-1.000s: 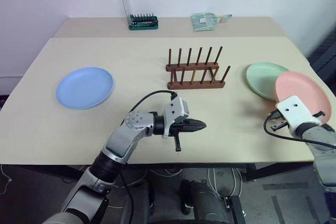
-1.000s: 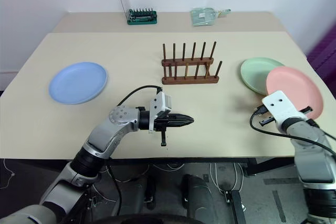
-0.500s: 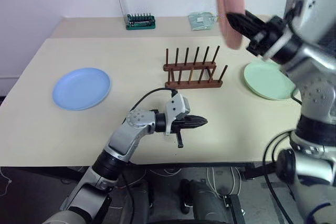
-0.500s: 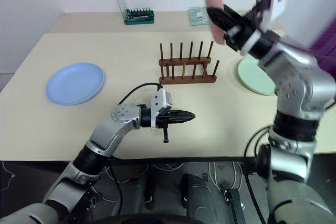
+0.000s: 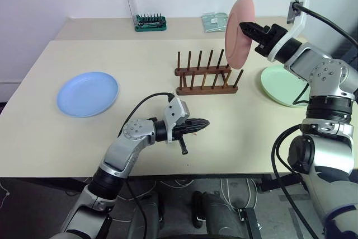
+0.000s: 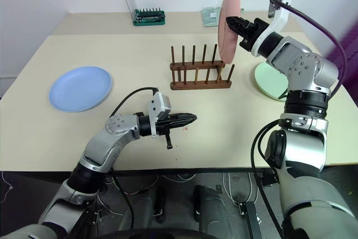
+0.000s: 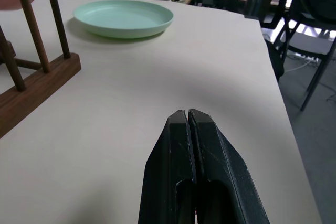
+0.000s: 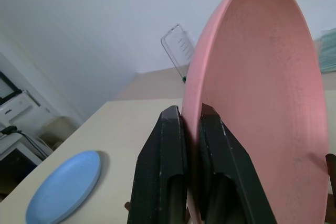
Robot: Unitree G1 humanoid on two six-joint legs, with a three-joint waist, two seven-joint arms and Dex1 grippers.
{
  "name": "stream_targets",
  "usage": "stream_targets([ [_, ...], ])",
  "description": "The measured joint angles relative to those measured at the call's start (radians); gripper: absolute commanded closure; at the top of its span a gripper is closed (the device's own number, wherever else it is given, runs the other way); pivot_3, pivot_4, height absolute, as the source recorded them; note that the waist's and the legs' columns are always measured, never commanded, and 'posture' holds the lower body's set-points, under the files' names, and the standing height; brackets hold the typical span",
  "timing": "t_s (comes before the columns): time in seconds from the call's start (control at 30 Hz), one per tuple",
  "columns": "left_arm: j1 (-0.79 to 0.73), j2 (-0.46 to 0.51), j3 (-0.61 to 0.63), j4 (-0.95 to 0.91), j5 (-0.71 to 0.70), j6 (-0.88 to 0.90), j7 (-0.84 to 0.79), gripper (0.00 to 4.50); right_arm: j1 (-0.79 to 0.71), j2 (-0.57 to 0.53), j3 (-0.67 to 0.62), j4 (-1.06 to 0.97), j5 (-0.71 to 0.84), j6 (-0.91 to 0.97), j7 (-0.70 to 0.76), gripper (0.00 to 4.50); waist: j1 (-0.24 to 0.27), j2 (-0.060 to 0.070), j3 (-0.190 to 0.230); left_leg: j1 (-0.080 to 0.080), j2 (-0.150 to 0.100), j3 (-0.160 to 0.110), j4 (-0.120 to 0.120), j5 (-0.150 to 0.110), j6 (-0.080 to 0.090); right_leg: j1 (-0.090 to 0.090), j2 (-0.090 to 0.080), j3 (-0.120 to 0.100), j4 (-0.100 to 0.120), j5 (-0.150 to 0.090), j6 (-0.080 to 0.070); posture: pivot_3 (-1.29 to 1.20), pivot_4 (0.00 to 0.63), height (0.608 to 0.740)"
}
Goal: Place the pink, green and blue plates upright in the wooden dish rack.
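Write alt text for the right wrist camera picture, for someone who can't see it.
The right tool is shut on the rim of the pink plate, held upright on edge. Beyond it, the blue plate lies flat on the table, and a clear lid stands farther back by the wall.

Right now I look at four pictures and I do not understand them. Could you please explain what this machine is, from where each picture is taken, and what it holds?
It is a humanoid robot with two arms, each ending in a two-fingered black hand. Two pictures come from its head, looking down on a beige table. The other two come from cameras on its wrists.

The right hand is shut on the rim of a round salmon pink plastic plate, held on edge above the small dark wooden dish rack. The left hand is shut and empty.

A light blue plate and a mint green plate lie flat on the table.
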Motion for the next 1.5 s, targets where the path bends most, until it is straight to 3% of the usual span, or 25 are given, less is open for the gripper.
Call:
stream_targets([
  [0.07, 0.000, 0.001, 0.000, -0.001, -0.001, 0.001, 0.003, 4.50, -0.004, -0.002, -0.002, 0.029, 0.000, 0.012, -0.001, 4.47, 0.000, 0.000, 0.000, 0.000, 0.000, 0.000, 0.000, 0.000, 0.000, 0.000, 0.000, 0.000, 0.000, 0.000, 0.000, 0.00, 0.150, 0.730],
  [0.17, 0.000, 0.000, 0.000, 0.000, -0.001, 0.003, 0.011, 4.50, -0.013, -0.003, -0.017, 0.092, -0.002, 0.013, -0.011, 3.50, 0.000, 0.000, 0.000, 0.000, 0.000, 0.000, 0.000, 0.000, 0.000, 0.000, 0.000, 0.000, 0.000, 0.000, 0.000, 0.00, 0.150, 0.730],
  [0.33, -0.004, -0.003, 0.000, 0.000, -0.001, 0.010, 0.017, 4.50, -0.020, -0.004, -0.025, 0.133, -0.017, -0.023, -0.027, 1.08, 0.000, 0.000, 0.000, 0.000, 0.000, 0.000, 0.000, 0.000, 0.000, 0.000, 0.000, 0.000, 0.000, 0.000, 0.000, 0.00, 0.150, 0.730],
  [0.6, -0.003, -0.001, -0.005, -0.001, -0.001, 0.014, 0.019, 4.50, -0.002, -0.070, -0.010, 0.072, -0.133, -0.260, -0.034, 1.08, 0.004, 0.001, 0.000, -0.001, 0.000, 0.000, 0.000, 0.000, 0.000, 0.001, -0.001, 0.000, -0.002, -0.003, 0.001, 0.00, 0.150, 0.730],
  [0.63, -0.003, 0.000, -0.005, -0.001, -0.001, 0.014, 0.019, 4.50, 0.013, -0.095, -0.011, 0.067, -0.147, -0.287, -0.031, 0.55, 0.004, 0.000, 0.000, -0.001, -0.001, 0.000, 0.000, 0.000, 0.000, 0.001, -0.001, 0.000, -0.002, -0.004, 0.000, 0.00, 0.150, 0.730],
  [0.7, -0.003, -0.001, -0.006, -0.002, -0.001, 0.014, 0.020, 4.50, 0.066, -0.146, -0.027, 0.062, -0.161, -0.324, -0.028, 0.06, 0.004, 0.000, 0.000, -0.001, -0.001, 0.000, 0.000, 0.000, 0.000, 0.001, -0.002, 0.000, -0.004, -0.004, 0.000, 0.00, 0.150, 0.730],
  [0.8, -0.002, -0.001, -0.008, -0.007, 0.000, 0.014, 0.020, 4.50, 0.200, -0.248, 0.006, 0.057, -0.260, -0.411, -0.014, 0.06, 0.004, 0.000, 0.000, -0.001, -0.002, 0.000, 0.000, 0.000, 0.000, 0.002, -0.002, 0.000, -0.004, -0.004, 0.000, 0.00, 0.150, 0.730],
  [0.9, 0.000, 0.004, -0.009, -0.009, -0.001, 0.015, 0.018, 4.50, 0.384, -0.370, 0.213, 0.035, -0.507, -0.614, 0.048, 0.06, -0.004, 0.001, 0.000, 0.001, -0.002, 0.001, -0.001, 0.000, 0.000, 0.001, -0.001, 0.001, -0.004, -0.005, 0.001, 0.00, 0.150, 0.730],
  [0.97, 0.000, 0.009, -0.012, -0.008, -0.001, 0.015, 0.016, 4.50, 0.443, -0.376, 0.317, 0.042, -0.602, -0.706, 0.095, 0.06, -0.021, 0.002, 0.000, 0.001, -0.002, 0.000, -0.001, 0.000, 0.000, 0.001, 0.000, 0.003, -0.003, -0.004, 0.000, 0.00, 0.150, 0.730],
  [1.27, -0.007, -0.009, -0.022, -0.001, 0.000, 0.014, 0.014, 4.50, 0.334, -0.327, 0.421, 0.267, -0.746, -0.853, 0.115, 0.06, -0.022, 0.003, 0.001, 0.002, -0.002, -0.001, 0.000, 0.000, 0.000, 0.001, 0.002, 0.005, -0.002, -0.004, 0.000, 0.00, 0.150, 0.730],
  [1.37, -0.007, -0.010, -0.022, -0.001, 0.000, 0.014, 0.016, 4.50, 0.311, -0.285, 0.452, 0.366, -0.787, -0.871, 0.098, 0.89, -0.019, 0.003, 0.001, 0.002, -0.003, -0.001, 0.000, 0.000, 0.000, 0.001, 0.001, 0.005, -0.002, -0.004, 0.000, 0.00, 0.150, 0.730],
  [1.5, -0.005, -0.010, -0.022, -0.001, 0.000, 0.014, 0.017, 4.50, 0.267, -0.266, 0.455, 0.469, -0.807, -0.888, 0.087, 2.91, -0.019, 0.003, 0.001, 0.002, -0.004, -0.001, 0.001, 0.000, 0.000, 0.001, 0.001, 0.005, -0.002, -0.004, 0.000, 0.00, 0.150, 0.730],
])
